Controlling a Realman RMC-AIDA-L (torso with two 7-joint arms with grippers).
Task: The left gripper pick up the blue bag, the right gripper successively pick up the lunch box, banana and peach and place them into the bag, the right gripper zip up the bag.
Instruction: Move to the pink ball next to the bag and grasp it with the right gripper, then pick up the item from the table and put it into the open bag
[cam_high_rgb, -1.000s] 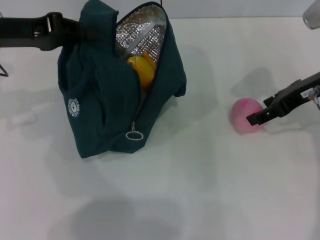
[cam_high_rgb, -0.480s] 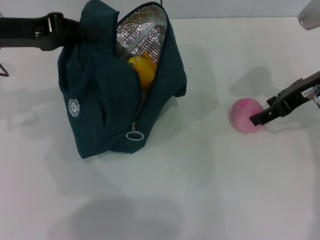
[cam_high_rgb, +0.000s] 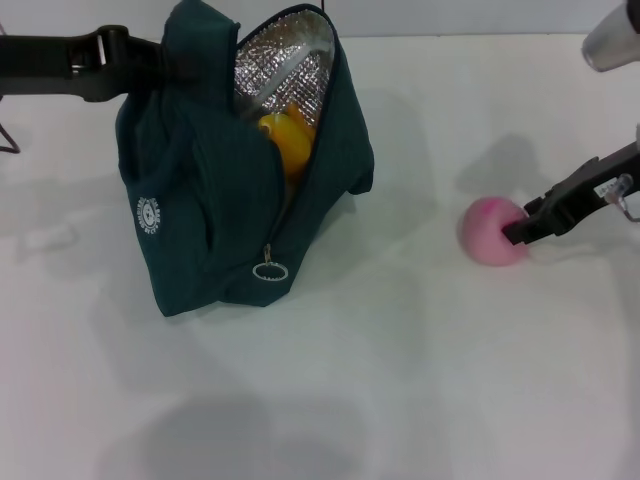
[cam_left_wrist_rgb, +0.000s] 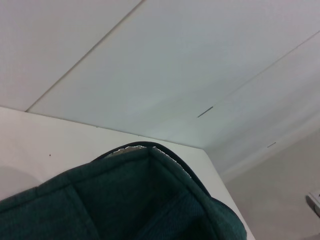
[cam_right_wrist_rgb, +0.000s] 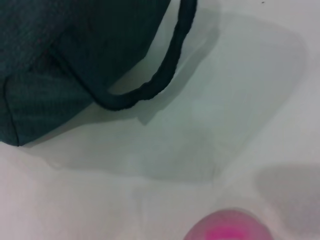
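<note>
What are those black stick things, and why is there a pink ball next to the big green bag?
Those black sticks are a robot's two arms. The big picture comes from a camera on its head; the other two come from cameras on its wrists. The left gripper holds up the dark teal fabric bag by its top. The bag's mouth is open, showing silver lining and a yellow banana inside. The small round pink peach lies on the white table. The right gripper is right against the peach, ready to grab it. Whether its jaws have closed is hard to tell.

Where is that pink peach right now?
In the head view the peach lies on the table, on the robot's right, at the right gripper, well apart from the blue bag.
</note>
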